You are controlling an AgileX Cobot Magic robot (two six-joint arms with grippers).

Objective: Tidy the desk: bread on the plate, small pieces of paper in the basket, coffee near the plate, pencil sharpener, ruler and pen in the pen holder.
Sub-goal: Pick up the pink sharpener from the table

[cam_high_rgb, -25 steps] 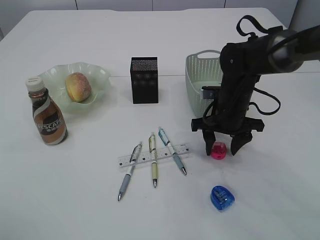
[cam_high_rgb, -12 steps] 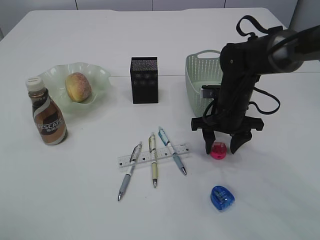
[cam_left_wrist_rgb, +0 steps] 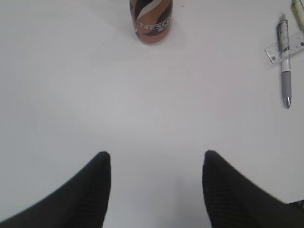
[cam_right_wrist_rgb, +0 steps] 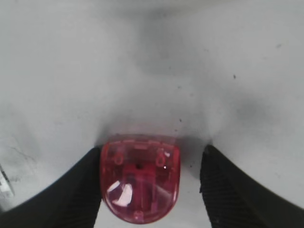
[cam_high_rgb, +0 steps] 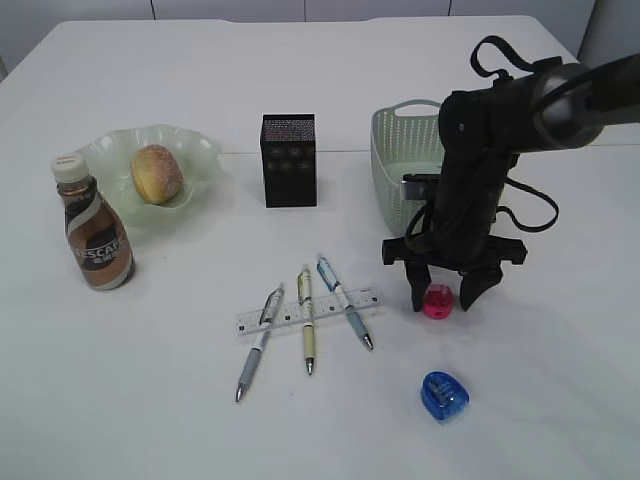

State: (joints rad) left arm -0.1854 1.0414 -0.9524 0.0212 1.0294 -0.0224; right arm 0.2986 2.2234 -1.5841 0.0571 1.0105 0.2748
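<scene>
Exterior view, going left to right: coffee bottle [cam_high_rgb: 96, 237] stands at the far left, just in front of the green plate [cam_high_rgb: 203, 153], which has the bread [cam_high_rgb: 156, 173] sitting in it. Black pen holder [cam_high_rgb: 288, 160] is upper middle. Below it, lower middle of the frame, the clear ruler [cam_high_rgb: 290, 317] lies flat with three pens [cam_high_rgb: 308, 318] lying across it. Right of the holder is the pale basket [cam_high_rgb: 392, 160]; can't see if there's anything inside.

Right gripper [cam_high_rgb: 441, 297] points straight down at the table in front of the basket, jaws spread, with the pink sharpener [cam_high_rgb: 437, 300] sitting between the fingertips. Right wrist view shows the sharpener [cam_right_wrist_rgb: 140, 183] resting on the table, left finger [cam_right_wrist_rgb: 61, 199] close against it or nearly so, right finger [cam_right_wrist_rgb: 237, 194] with a clear gap, so nothing's gripped. Blue sharpener [cam_high_rgb: 444, 394] lies lower right, apart from everything.

Left wrist view: left gripper [cam_left_wrist_rgb: 156, 164] is spread wide over bare table, holding nothing, the bottle [cam_left_wrist_rgb: 151, 21] at the top edge.
</scene>
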